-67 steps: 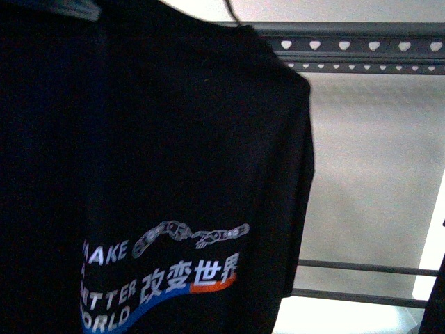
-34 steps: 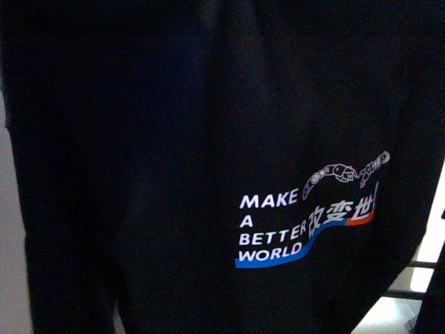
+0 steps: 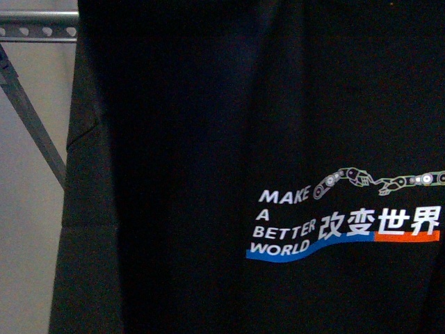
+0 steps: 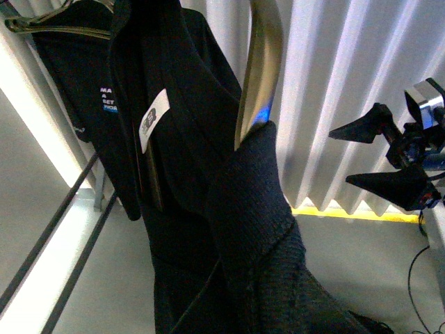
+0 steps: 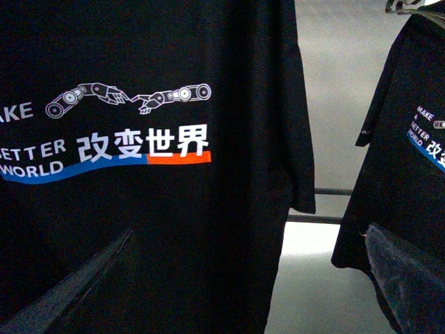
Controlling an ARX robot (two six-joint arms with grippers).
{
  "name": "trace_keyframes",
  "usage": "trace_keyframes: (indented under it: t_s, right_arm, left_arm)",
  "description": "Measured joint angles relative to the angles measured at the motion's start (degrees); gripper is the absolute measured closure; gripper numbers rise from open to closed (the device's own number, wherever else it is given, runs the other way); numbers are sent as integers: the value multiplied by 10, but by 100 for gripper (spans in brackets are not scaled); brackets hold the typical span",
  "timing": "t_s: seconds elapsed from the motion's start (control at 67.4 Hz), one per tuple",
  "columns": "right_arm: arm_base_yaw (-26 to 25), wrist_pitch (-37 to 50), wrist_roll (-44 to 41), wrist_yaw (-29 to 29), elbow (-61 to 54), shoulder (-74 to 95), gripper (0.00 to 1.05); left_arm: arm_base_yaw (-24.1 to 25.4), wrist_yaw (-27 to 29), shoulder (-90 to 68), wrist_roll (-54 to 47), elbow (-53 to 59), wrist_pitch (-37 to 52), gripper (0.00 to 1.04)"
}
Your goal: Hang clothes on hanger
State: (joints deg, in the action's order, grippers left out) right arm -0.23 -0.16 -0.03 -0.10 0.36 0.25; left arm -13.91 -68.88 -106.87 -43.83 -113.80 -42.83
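The clothes (image 3: 208, 167), a black T-shirt printed "MAKE A BETTER WORLD", hang close to the front camera and fill most of that view. The hanger (image 3: 38, 28) shows only at the top left, as a grey rail with heart holes above one slanted leg. In the left wrist view my left gripper (image 4: 243, 202) is shut on the clothes (image 4: 174, 229), near the collar with its white label. Its dark textured fingers (image 4: 261, 174) are wrapped in the cloth. My right gripper (image 5: 249, 233) is open just in front of the printed side of the clothes (image 5: 174, 83), holding nothing. It also shows as the right gripper (image 4: 341, 156), apart from the cloth.
A second black printed shirt (image 5: 410, 139) hangs to one side, and shows again as that shirt (image 4: 83, 90) on a thin wire. A shiny curved metal strip (image 4: 261, 62) rises behind the held cloth. Low grey rails (image 5: 320, 191) cross behind. A corrugated white wall (image 4: 334, 83) and yellow floor line (image 4: 348, 211) lie beyond.
In the front view the shirt has swung from the left across to the right, briefly filling the frame. The rail, seen at the top right before, now shows at the top left.
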Motion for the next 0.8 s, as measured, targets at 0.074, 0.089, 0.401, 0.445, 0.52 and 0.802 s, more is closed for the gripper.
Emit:
trace_keyframes:
  t_s: [0.074,0.089,0.401,0.445,0.52,0.802]
  right_arm:
    - [0,0,0,0,0,0,7]
    - [0,0,0,0,0,0,7]
    - [0,0,0,0,0,0,7]
    - [0,0,0,0,0,0,7]
    - [0,0,0,0,0,0,7]
    - [0,0,0,0,0,0,7]
  left_arm:
    - [-13,3,-4,6,-7,0,100]
    - [-16,4,-5,6,-8,0,100]
    - [-33,14,-15,0,-19,-31,100]
    - [-33,16,-15,-2,-19,-38,100]
    - [-32,18,-15,-3,-19,-41,100]
    - [-25,19,-15,-10,-17,-40,100]
